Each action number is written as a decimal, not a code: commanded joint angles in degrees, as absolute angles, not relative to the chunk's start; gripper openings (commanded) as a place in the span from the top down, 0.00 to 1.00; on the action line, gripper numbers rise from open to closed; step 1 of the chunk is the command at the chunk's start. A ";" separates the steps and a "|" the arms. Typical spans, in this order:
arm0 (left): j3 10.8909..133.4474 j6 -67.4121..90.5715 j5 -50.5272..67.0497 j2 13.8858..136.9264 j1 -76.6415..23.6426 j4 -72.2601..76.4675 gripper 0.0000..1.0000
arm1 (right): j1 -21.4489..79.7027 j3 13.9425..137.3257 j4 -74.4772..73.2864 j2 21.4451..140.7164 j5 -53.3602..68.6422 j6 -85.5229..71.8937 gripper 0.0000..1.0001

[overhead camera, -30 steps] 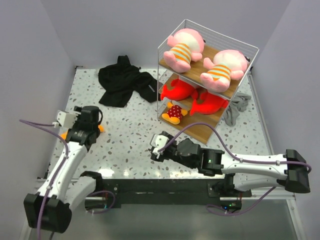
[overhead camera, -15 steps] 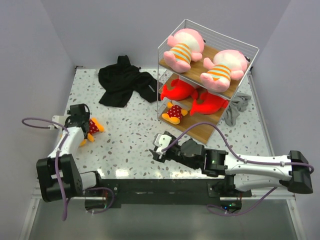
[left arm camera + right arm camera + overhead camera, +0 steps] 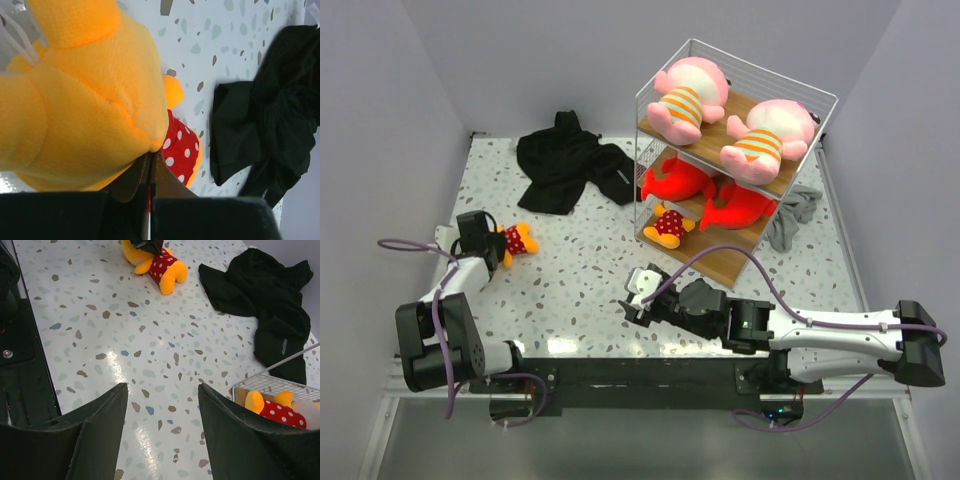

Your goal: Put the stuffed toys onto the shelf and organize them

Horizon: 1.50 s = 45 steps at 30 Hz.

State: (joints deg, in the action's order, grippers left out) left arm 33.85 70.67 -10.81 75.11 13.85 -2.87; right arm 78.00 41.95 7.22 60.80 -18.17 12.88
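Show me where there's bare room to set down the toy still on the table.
Free: the bottom board's right stretch, beside the yellow toy there; also the open table between the black garment, the shelf and the loose toy. Crowded: the upper two levels, filled by pink toys and red toys.

Orange-yellow, red polka-dotted toy (image 3: 516,240); black garment (image 3: 565,165)

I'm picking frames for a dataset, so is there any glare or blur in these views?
Top external: sharp, with pale glare patches on the terrazzo table near the arm bases. Right wrist: a bright glare streak on the table; the right claw looks dark and featureless. Left wrist: the orange-yellow plush toy crowds the lens, slightly soft.
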 commanded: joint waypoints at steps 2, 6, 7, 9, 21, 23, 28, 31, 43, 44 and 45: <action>33.31 67.06 -4.49 72.87 13.89 -1.32 1.00 | 78.31 42.89 8.70 60.82 -18.81 11.07 0.38; 32.70 63.47 -1.59 70.06 13.97 -0.88 1.00 | 78.31 42.80 9.32 61.00 -18.72 10.90 0.38; 32.43 62.59 -0.36 68.66 13.89 1.47 1.00 | 78.31 42.80 9.75 61.08 -18.72 10.90 0.38; 31.56 59.35 3.24 66.55 13.89 4.20 1.00 | 78.31 42.89 10.11 61.70 -18.81 10.81 0.38; 21.37 59.31 38.57 58.02 13.80 25.90 1.00 | 78.31 46.66 23.98 65.30 -25.75 -13.69 0.35; 19.00 62.12 42.26 56.43 13.89 28.12 1.00 | 78.31 47.89 24.78 67.49 -25.14 -17.56 0.35; 16.97 64.86 46.66 49.84 13.89 28.04 1.00 | 78.31 51.50 25.83 72.24 -29.79 -28.54 0.34; 16.61 66.88 48.16 45.98 13.97 27.16 1.00 | 78.31 51.85 28.56 75.05 -30.76 -31.45 0.33; 16.00 75.58 53.08 35.86 13.89 28.48 1.00 | 78.31 53.44 33.40 79.98 -35.51 -29.44 0.30; 16.00 76.54 53.17 34.73 13.89 28.82 1.00 | 78.31 53.44 33.75 80.24 -36.81 -29.36 0.30; 16.00 76.99 53.43 34.19 13.97 29.18 1.00 | 78.31 53.26 33.92 80.42 -37.61 -29.70 0.31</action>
State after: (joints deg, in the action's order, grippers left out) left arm 16.12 72.51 50.48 36.86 13.80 25.30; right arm 78.00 50.72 28.62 80.05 -32.21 -29.32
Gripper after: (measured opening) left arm 0.020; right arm 0.699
